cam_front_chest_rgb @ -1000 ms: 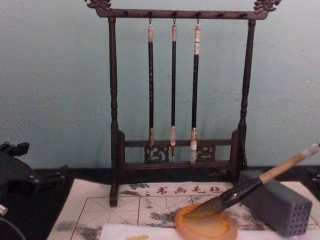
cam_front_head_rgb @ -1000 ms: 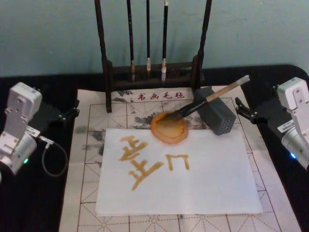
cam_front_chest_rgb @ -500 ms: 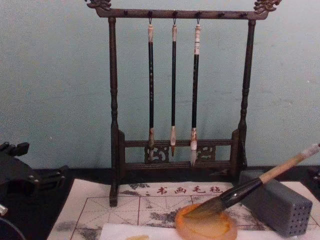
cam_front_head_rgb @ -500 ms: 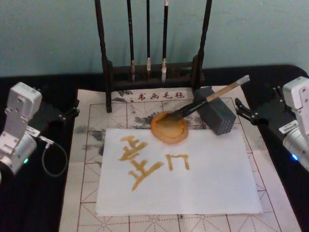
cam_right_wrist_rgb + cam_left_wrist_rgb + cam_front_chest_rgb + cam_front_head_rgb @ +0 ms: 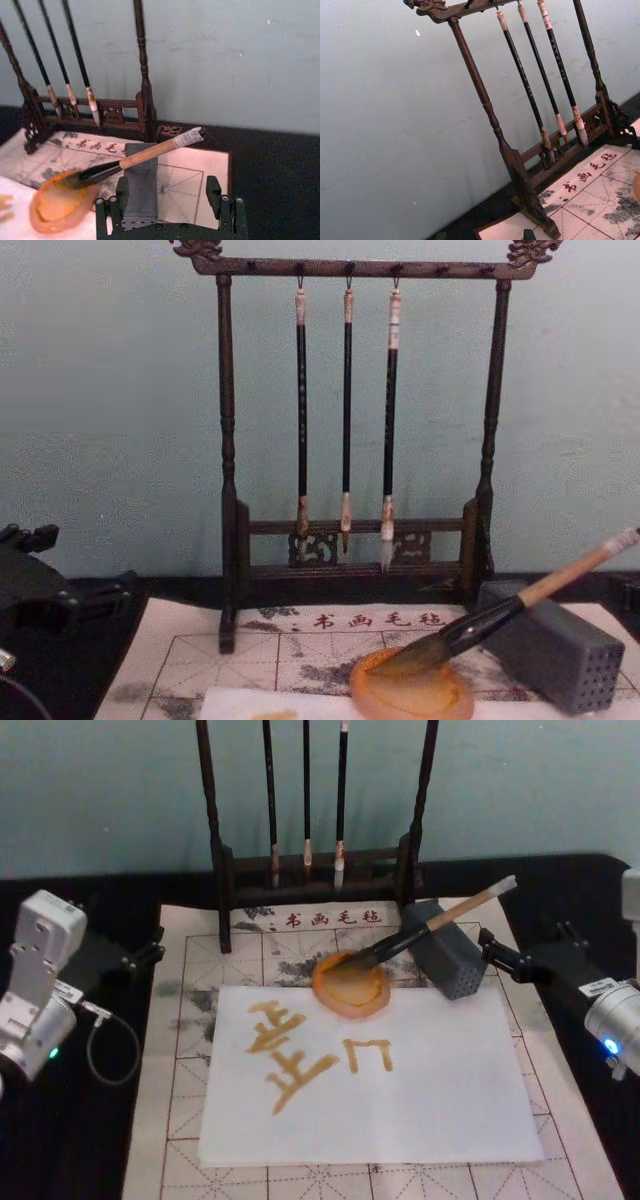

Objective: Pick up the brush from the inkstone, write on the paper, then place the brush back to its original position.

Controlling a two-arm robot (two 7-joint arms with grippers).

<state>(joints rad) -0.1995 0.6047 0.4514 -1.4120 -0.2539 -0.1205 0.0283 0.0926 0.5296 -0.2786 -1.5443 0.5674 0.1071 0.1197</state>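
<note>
A large brush (image 5: 430, 928) rests with its dark bristles in the round amber inkstone (image 5: 350, 985), its tan handle leaning up across a grey perforated block (image 5: 447, 960) and its whitish end pointing to the right rear. The inkstone sits on the far edge of a white sheet of paper (image 5: 430, 1100) that carries amber characters (image 5: 290, 1055), all laid on a gridded felt mat (image 5: 170, 1120) over the black counter (image 5: 60, 1150). Behind stands a dark wooden rack (image 5: 215, 870) hung with three thin brushes (image 5: 306, 800). The right hand (image 5: 487, 950) hovers just to the right of the grey block, fingers (image 5: 214, 189) spread wide and holding nothing; the block stands between it and the inkstone, and the brush handle crosses just ahead of it, apart from it. The left hand (image 5: 150, 948) sits at the mat's left edge, well apart from the brush; it is open
</note>
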